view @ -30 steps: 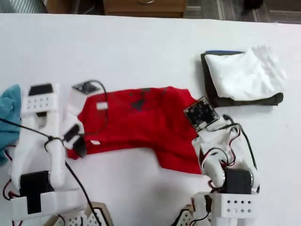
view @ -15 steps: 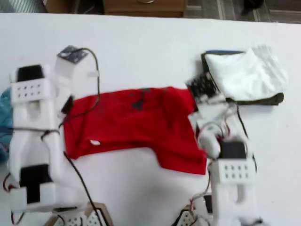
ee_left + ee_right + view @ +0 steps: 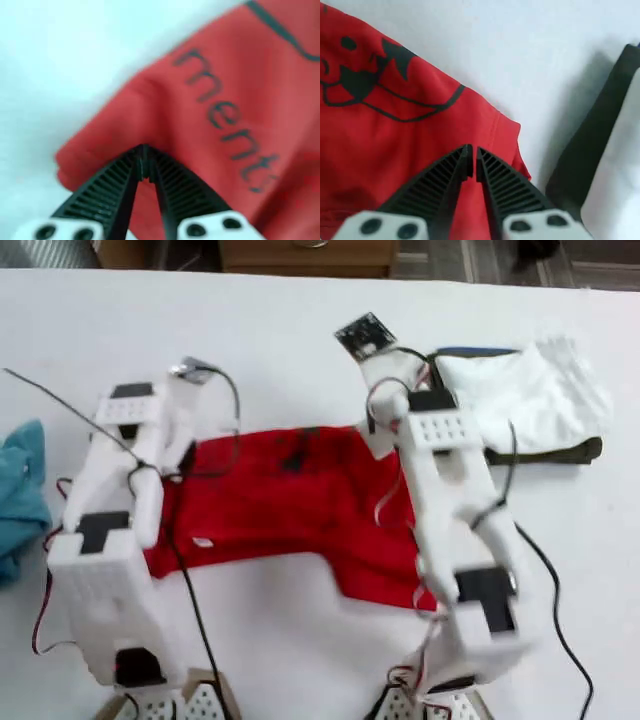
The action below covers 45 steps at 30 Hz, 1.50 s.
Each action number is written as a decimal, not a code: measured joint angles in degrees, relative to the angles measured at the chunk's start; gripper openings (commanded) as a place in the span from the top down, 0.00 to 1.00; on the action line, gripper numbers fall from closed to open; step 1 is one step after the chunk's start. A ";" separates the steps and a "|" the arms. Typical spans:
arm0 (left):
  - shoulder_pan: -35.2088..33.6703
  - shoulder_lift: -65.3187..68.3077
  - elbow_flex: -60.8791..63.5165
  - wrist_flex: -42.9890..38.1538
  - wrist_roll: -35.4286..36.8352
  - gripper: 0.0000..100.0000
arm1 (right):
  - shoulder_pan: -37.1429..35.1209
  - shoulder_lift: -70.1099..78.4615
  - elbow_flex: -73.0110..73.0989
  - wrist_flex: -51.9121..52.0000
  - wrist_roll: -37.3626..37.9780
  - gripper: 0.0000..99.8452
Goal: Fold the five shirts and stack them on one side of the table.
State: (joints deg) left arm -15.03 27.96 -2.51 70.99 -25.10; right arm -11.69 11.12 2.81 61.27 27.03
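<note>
The left gripper (image 3: pixel 144 172) and right gripper (image 3: pixel 471 162), both with jaws together, moved to the shirt's (image 3: pixel 290 505) far corners, probably to start the next fold.

In the high view the left arm (image 3: pixel 110 500) hides the red shirt's (image 3: pixel 290 505) left end and the right arm (image 3: pixel 450 500) part of its right side. A teal cloth (image 3: pixel 20 495) is cut off at the table's left edge. Under the white shirt (image 3: pixel 525 395) and the dark shirt (image 3: pixel 530 452), only a blue sliver (image 3: pixel 475 350) shows. The left gripper (image 3: pixel 143 167) and right gripper (image 3: pixel 472 162) have their tips together over red cloth. Whether either pinches it cannot be told.
</note>
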 measured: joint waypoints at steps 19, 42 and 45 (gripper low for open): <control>-7.56 34.81 -61.19 24.00 -4.57 0.97 | 1.14 35.43 -40.79 13.27 -4.84 0.98; -6.07 6.15 -26.90 23.74 -9.76 0.97 | -2.02 35.16 -57.85 37.45 -5.27 0.98; -6.15 0.00 -12.57 16.26 -9.93 0.97 | -1.76 35.16 -57.85 37.54 -4.31 0.98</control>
State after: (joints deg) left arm -21.19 27.96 -15.08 87.25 -35.03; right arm -13.45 46.29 -55.03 98.81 22.73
